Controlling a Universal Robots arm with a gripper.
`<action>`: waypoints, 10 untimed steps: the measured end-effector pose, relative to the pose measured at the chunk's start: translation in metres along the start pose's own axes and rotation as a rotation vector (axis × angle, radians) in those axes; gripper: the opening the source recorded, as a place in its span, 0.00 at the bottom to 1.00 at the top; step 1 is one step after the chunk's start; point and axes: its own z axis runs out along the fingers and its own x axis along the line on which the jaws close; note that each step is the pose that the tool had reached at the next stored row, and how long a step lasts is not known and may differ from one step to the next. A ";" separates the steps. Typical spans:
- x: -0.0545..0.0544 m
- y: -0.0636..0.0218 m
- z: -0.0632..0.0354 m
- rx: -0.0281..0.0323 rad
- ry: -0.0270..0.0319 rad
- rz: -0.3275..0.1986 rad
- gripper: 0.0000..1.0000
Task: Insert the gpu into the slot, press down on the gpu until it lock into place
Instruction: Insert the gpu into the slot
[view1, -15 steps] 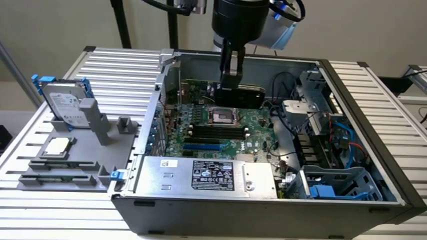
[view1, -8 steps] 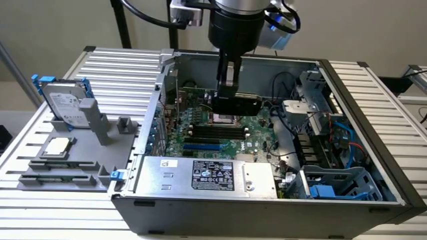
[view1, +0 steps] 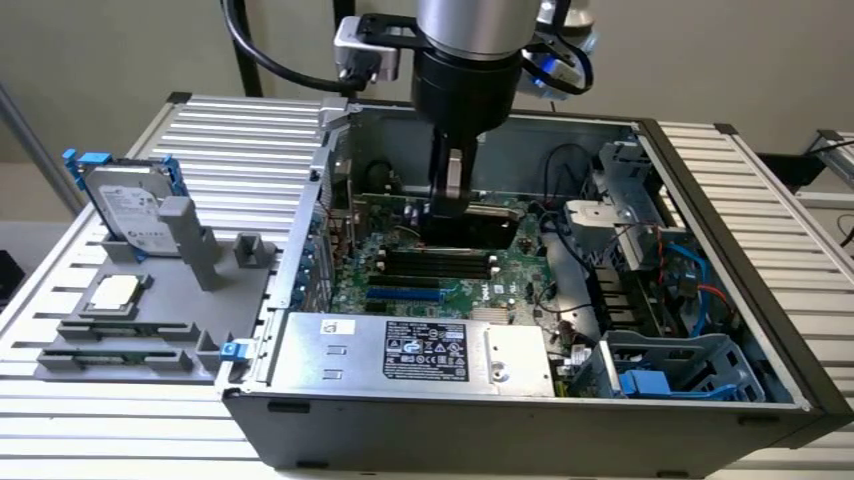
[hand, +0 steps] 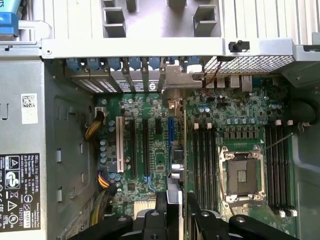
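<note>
The pincer (hand: 179, 207) was clenched on the gpu (view1: 478, 226), with one finger on each flat face and the card's upper edge running out from between them. The arm reached down into the open computer case (view1: 534, 420).

**Position.** The gpu stood over the motherboard (hand: 150, 170), close above the slot (hand: 170, 131) and lying a little to the side where the memory slots (hand: 205, 165) ran parallel to it. It could not be made out whether the card's lower edge had entered the slot. The silver power-supply box (view1: 414, 352) sat well apart from the slot, on the side away from the memory slots.

**Orientation.** The card was held on edge, with its faces upright. Its long axis ran parallel to the slot. One end pointed toward the expansion openings in the case wall at the slot's far end, and the other end reached out past the pincer.

**Handling.**
- The card appeared light, stiff and thin.
- Its circuit board and shroud were judged fragile under twisting or point loads.
- The bottom contact edge was judged the most delicate part.
- The smooth faces looked liable to slip under a weak grip.
- The soundest hold was judged to be across the two flat faces near the top edge, well clear of the contacts, so that downward force passed straight along the card's height into the slot.
</note>
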 end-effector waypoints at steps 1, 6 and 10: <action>0.001 0.0003 0.0017 -0.0001 -0.0001 0.000 0.26; 0.005 0.0017 0.0106 -0.0003 -0.0032 -0.001 0.26; 0.006 0.0039 0.0180 -0.0005 -0.0062 -0.002 0.26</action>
